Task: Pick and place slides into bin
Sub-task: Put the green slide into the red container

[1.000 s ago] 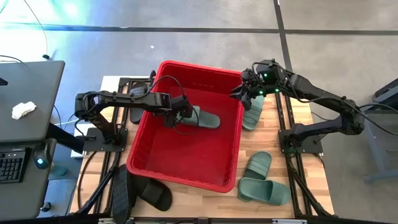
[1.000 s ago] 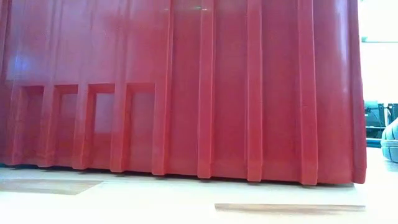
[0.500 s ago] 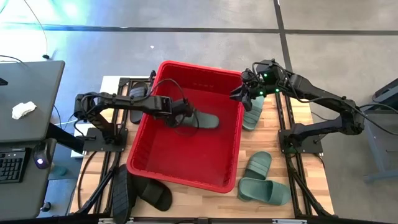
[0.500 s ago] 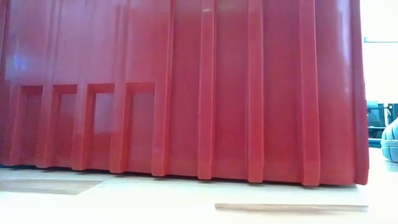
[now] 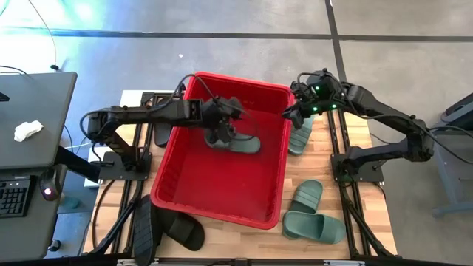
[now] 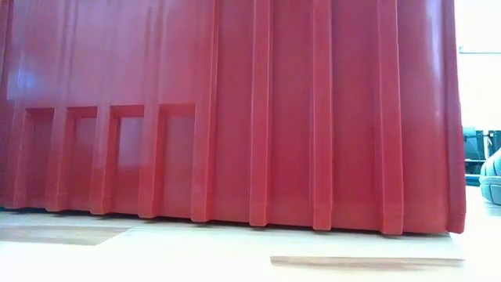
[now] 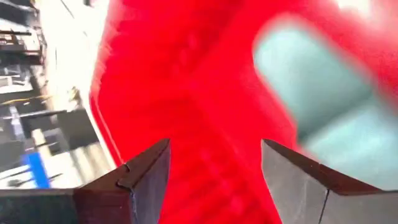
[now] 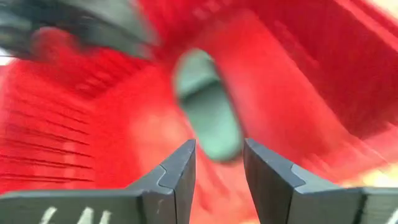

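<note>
left gripper [image 5: 222, 127] raised off green slide [image 5: 238, 141] in bin [image 5: 194, 154], jaws apart | right gripper [image 5: 290, 112] jaws apart, empty | slides counted: four green, three black

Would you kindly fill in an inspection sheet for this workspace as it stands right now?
Surface: wooden table, mostly taken up by the job's things.
Job's things: red bin at centre; one green slide lies inside it. Outside: a green slide by the bin's right wall, two green slides at front right, black slides at front left and back left.
Clutter: nothing seen on the table.
Hands: left hand open, empty, inside the bin above the green slide; right hand open, empty, over the bin's far right corner.
Cables: black cable loops from the left arm.
Surroundings: grey desk at left with a white cloth and keyboard.
</note>
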Controlling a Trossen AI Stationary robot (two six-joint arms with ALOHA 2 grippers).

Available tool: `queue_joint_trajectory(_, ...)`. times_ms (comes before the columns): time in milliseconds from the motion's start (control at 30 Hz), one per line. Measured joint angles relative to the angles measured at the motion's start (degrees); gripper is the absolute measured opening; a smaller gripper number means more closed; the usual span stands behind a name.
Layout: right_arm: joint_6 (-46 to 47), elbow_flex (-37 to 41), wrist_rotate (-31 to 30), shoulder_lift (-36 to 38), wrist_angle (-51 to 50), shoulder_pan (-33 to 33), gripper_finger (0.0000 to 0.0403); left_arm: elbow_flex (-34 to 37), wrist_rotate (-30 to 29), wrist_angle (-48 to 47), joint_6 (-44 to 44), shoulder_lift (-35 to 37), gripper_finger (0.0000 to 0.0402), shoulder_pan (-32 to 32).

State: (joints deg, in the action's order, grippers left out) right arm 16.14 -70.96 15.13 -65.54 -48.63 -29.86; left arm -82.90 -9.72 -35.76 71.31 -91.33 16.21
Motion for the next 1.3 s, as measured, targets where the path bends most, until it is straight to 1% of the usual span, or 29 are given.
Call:
queue_joint_trajectory(133, 0.58, -3.18, -5.39, 0.04, -10.73, -2.48, 0.0124, -5.29, 12.23, -1.79, -7.97, 0.00, 0.0232, -0.02)
queue_joint_trajectory(200, 1.10, -3.88, -5.56, 0.05, -13.68, -4.32, 0.0124, -6.67, 17.62, -2.36, -10.13, -0.02, 0.0232, -0.07)
queue_joint_trajectory(333, 1.96, -3.97, -3.99, -0.17, -19.78, -10.09, 0.0124, -8.37, 29.06, -2.84, -12.65, -0.04, 0.0232, -0.07)
queue_joint_trajectory(433, 2.88, -3.52, -4.28, -0.89, -22.92, -14.82, 0.0124, -8.43, 35.04, -3.31, -13.72, -0.07, 0.0232, -0.07)
queue_joint_trajectory(567, 4.85, 0.56, -3.70, -1.19, -23.12, -19.25, 0.0124, -8.43, 38.17, -3.98, -15.99, -0.07, 0.0232, -0.09)
queue_joint_trajectory(733, 4.28, 10.10, -0.98, -1.29, -19.43, -21.36, 0.0124, -8.43, 40.99, -5.25, -16.70, -0.07, 0.0232, -0.09)
queue_joint_trajectory(1000, 3.25, 21.36, -1.38, -1.31, -8.70, -21.93, 0.0124, -8.43, 41.07, -5.94, -16.25, -0.09, 0.0232, -0.09)
queue_joint_trajectory(1200, 3.32, 27.49, -1.59, -1.26, -1.24, -21.93, 0.0124, -8.43, 41.07, -6.11, -16.24, -0.09, 0.0232, -0.09)
queue_joint_trajectory(1300, 2.19, 29.56, -3.21, -1.26, 2.99, -21.93, 0.0124, -8.43, 41.07, -6.13, -16.24, -0.11, 0.0232, -0.09)
